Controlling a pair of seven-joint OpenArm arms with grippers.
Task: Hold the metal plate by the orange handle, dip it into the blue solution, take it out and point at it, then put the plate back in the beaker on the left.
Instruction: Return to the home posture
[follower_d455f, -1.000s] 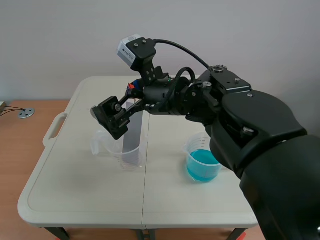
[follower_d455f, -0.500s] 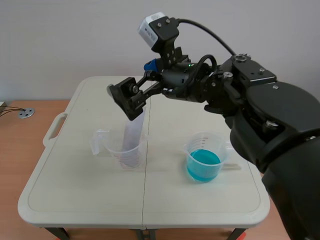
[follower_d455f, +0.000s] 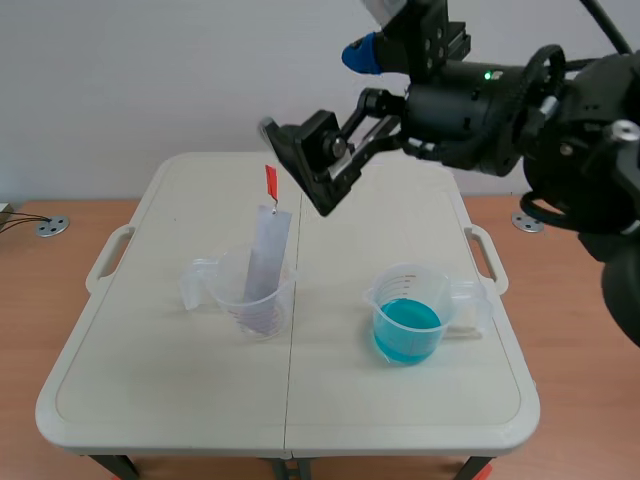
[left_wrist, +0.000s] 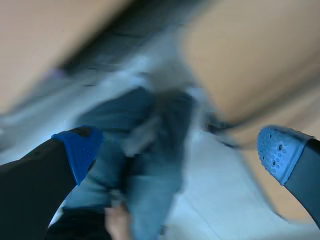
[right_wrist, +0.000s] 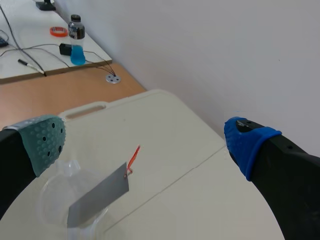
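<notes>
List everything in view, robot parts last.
table: one, white, centre
left beaker: one, clear, table's left half
plate: one, grey, orange handle, standing in left beaker
right beaker: one, clear, table's right half
solution: blue, in right beaker
bottle: one, blue liquid, on side desk
ring: one, orange, near bottle
right gripper: black, fingers open, empty, raised over table
left gripper: black, fingers open, surroundings blurred
</notes>
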